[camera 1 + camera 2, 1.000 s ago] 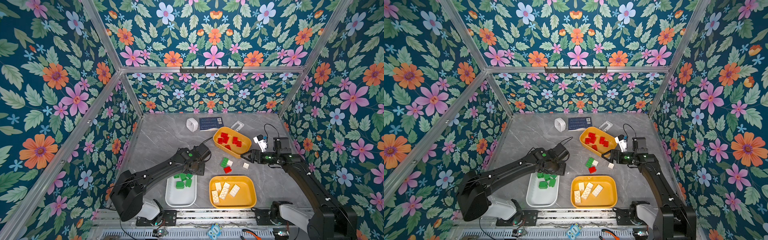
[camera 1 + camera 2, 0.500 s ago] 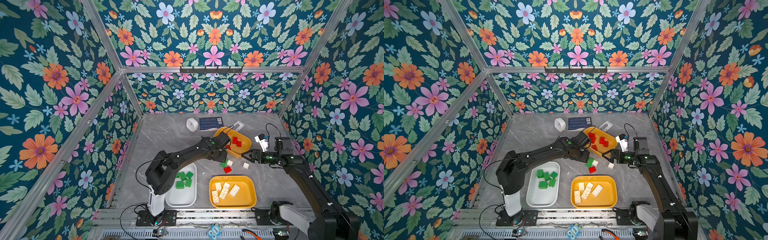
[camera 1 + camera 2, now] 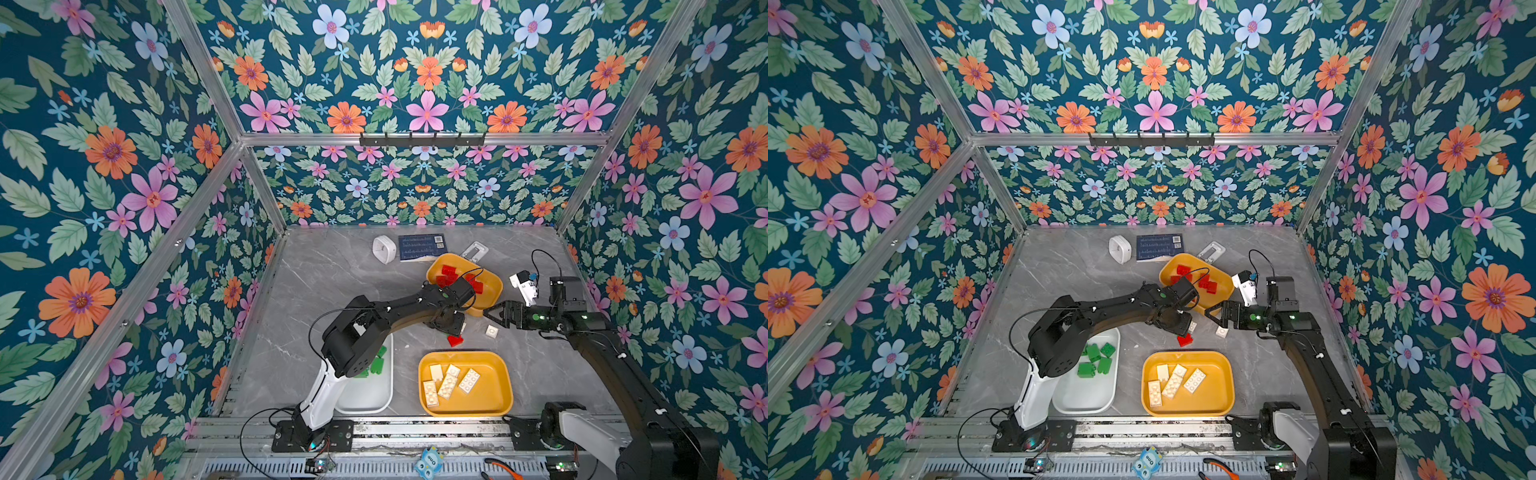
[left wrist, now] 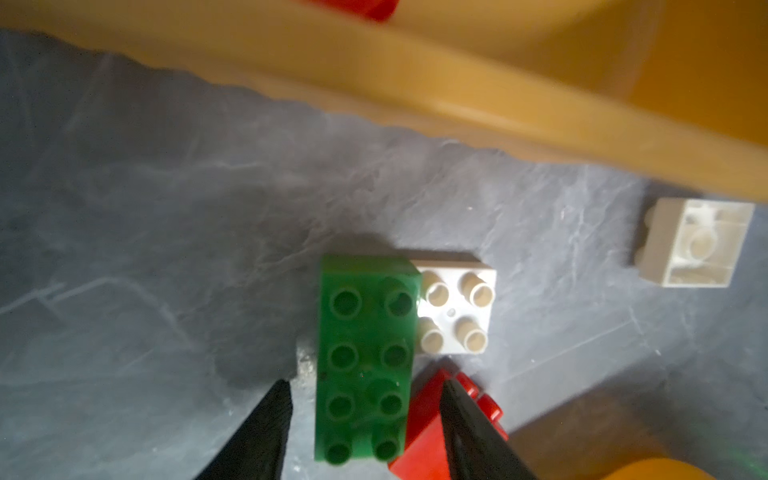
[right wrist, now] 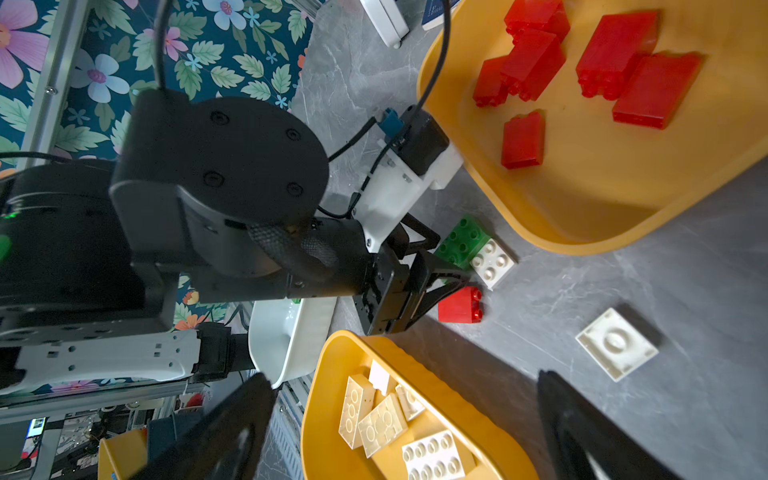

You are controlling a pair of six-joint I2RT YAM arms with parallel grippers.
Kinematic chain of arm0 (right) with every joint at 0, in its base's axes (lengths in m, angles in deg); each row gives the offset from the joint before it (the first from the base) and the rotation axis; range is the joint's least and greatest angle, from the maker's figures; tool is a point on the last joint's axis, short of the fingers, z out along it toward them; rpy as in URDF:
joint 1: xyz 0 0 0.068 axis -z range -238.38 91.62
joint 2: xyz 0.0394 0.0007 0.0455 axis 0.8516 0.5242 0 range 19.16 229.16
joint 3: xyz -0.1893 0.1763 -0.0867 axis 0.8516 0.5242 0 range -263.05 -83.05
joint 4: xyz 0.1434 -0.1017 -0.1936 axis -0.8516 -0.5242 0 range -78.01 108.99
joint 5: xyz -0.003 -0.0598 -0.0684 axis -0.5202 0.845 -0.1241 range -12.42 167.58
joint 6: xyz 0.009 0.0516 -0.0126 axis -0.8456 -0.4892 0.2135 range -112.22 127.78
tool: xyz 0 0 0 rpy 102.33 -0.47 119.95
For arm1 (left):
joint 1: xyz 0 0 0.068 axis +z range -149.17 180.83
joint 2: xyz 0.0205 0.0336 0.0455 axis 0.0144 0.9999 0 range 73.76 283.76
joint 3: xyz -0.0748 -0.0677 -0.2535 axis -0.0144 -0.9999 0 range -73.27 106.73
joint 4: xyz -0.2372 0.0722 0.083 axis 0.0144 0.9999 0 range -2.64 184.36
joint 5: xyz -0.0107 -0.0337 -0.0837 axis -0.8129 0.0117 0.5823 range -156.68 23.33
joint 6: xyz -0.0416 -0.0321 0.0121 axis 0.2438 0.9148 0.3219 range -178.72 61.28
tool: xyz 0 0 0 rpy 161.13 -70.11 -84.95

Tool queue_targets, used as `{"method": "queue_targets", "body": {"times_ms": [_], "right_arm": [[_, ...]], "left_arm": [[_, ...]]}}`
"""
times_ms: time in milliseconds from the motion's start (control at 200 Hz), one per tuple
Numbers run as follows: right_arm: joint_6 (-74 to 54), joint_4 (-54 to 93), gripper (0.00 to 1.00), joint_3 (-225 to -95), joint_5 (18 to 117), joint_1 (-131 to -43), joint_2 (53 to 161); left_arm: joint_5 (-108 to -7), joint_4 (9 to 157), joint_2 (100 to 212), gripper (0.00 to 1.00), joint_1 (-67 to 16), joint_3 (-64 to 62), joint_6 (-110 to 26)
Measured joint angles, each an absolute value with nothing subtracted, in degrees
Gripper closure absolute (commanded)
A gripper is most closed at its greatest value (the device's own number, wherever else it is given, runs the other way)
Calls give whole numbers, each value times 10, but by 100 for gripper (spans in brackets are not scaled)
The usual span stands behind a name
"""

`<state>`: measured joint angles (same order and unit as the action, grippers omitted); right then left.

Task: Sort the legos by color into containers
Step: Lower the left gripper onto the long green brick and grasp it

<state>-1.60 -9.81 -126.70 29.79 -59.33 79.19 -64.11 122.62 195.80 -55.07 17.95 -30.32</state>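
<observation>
Grey marble tabletop (image 4: 145, 208): green oblong lego (image 4: 365, 332) lies beside the red-brick tub (image 4: 457, 104), against a cream brick (image 4: 455, 311), long axis in line with the left gripper (image 4: 365, 386), whose parted jaws straddle its near end; right gripper (image 5: 401, 376) gapes wide, farther off.

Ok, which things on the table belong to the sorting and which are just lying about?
Job: loose green brick, red brick, studs-up white brick, overturned white brick; far yellow tub, near yellow tub, white tub.
Lying about: white gadget, QR card, small clear item.
</observation>
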Motion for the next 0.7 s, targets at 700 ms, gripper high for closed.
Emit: {"method": "queue_targets", "body": {"times_ms": [700], "right_arm": [[-10,-108,1,-1277,300,-593,802]], "left_arm": [[-713,1266,1945,72,-541,199,-334]]}}
